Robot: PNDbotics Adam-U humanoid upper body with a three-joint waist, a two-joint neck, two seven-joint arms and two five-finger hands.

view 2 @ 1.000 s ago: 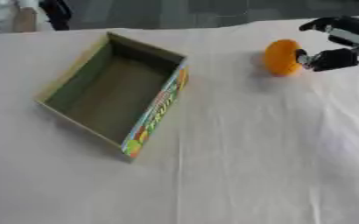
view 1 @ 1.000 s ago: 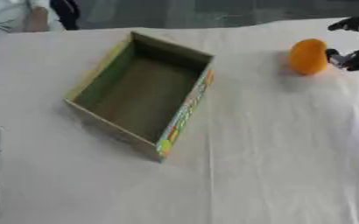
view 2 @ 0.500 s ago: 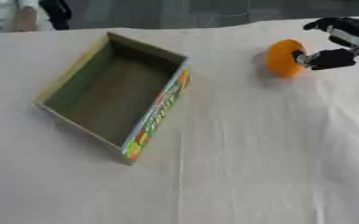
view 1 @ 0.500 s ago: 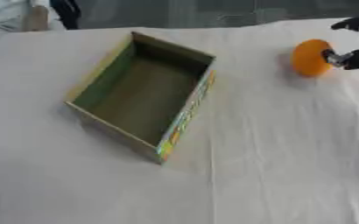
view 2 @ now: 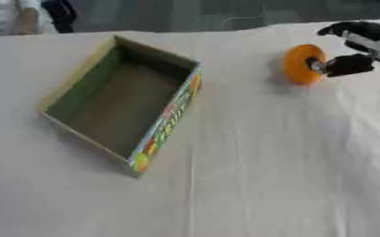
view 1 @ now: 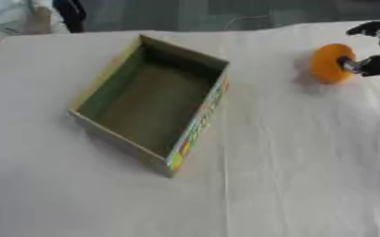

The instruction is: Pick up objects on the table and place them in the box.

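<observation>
Box: open rectangular cardboard box with a green inside and a printed coloured side [view 1: 148, 104], nearest, lying askew on the white tablecloth [view 1: 290, 176]; nothing seen in it.
Object: round orange ball-like thing [view 2: 302, 64], far right, well apart from the box.
Handling: looks smooth, light, apt to roll; take it across its widest part.
Right hand [view 2: 357, 46]: black fingers spread open beside the orange thing, one tip touching its side.
Left hand: partly in sight at the far left edge.
</observation>
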